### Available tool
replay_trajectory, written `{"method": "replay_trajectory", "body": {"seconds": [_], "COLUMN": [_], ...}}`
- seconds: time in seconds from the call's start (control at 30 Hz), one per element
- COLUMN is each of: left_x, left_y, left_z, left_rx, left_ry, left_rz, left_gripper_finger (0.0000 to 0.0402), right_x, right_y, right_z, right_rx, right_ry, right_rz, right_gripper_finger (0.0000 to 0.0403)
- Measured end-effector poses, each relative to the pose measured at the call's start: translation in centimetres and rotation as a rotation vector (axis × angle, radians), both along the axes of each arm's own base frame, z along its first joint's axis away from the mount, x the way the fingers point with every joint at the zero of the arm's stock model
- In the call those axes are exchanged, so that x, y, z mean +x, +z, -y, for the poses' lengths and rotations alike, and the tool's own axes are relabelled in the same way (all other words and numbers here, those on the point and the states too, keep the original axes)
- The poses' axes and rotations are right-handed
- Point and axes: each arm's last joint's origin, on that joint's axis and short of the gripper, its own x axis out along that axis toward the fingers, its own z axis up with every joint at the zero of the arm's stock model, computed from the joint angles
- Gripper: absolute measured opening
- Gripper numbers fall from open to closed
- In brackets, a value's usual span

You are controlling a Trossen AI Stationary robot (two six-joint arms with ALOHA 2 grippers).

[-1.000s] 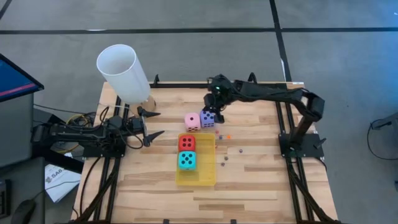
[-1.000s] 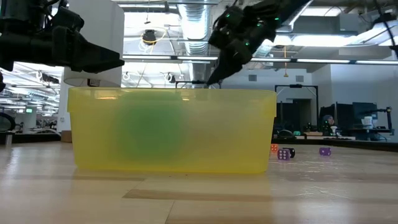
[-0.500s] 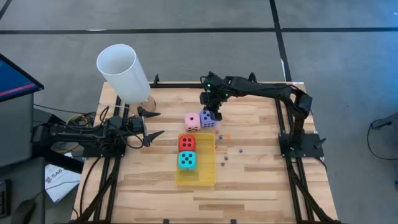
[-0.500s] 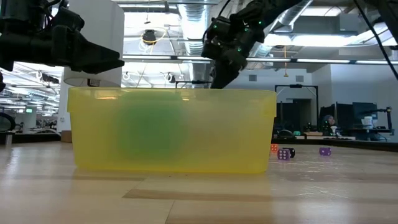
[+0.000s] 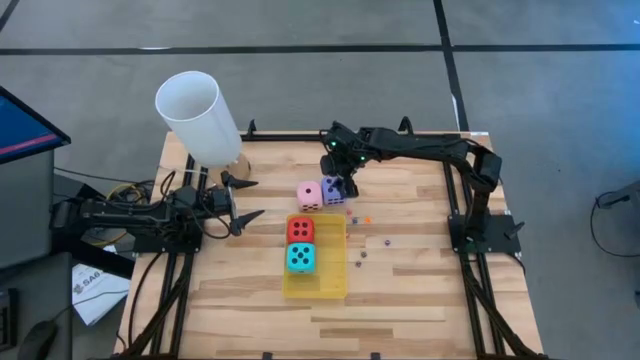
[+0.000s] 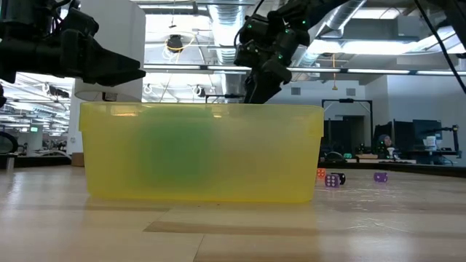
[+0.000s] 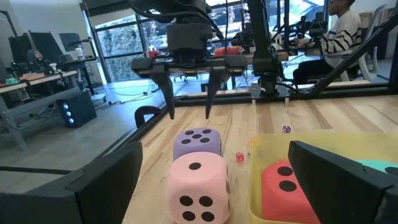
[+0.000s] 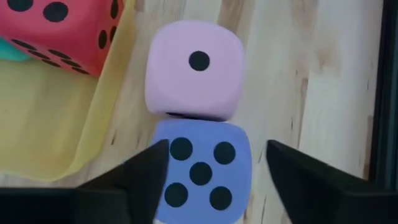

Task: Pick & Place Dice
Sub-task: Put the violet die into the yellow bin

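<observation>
Hovering over the purple foam cube [image 8: 200, 172] with five dark pips up, the right gripper [image 5: 342, 172] has its two dark fingers spread to either side of it, gripping nothing; this cube sits on the wooden table [image 5: 420, 270], touching the pink foam cube [image 5: 309, 195] beside it; both lie just outside the far end of the flat yellow plastic tray [image 5: 330, 283], which holds the red cube [image 5: 300, 231] and the cyan cube [image 5: 301, 258]; tiny coloured dice [image 5: 366, 219] lie scattered near the tray; the left gripper [image 5: 242, 199] waits at the table's left edge, jaws wide apart and empty, beside a white cylindrical tube [image 5: 198, 119].
</observation>
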Motion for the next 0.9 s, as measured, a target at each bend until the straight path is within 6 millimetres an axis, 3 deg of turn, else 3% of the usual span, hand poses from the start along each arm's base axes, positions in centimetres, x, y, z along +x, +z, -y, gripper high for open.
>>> {"method": "replay_trajectory", "body": {"seconds": [0.17,0.33,0.9], "left_x": [0.0,0.0,0.0], "left_y": [0.0,0.0,0.0], "left_z": [0.0,0.0,0.0], "left_rx": [0.0,0.001,0.001], "left_ry": [0.0,0.0,0.0], "left_rz": [0.0,-0.001,-0.001], "left_gripper_finger": [0.0392,0.0392,0.0392], "right_x": [-0.12,0.0,-0.01], "right_y": [-0.08,-0.01,0.05], "right_z": [0.0,0.05,0.4], "right_rx": [0.011,0.0,0.008], "right_ry": [-0.01,-0.002,-0.029], "right_rz": [-0.014,0.001,0.013], "right_gripper_finger": [0.0336,0.0373,0.0381]}}
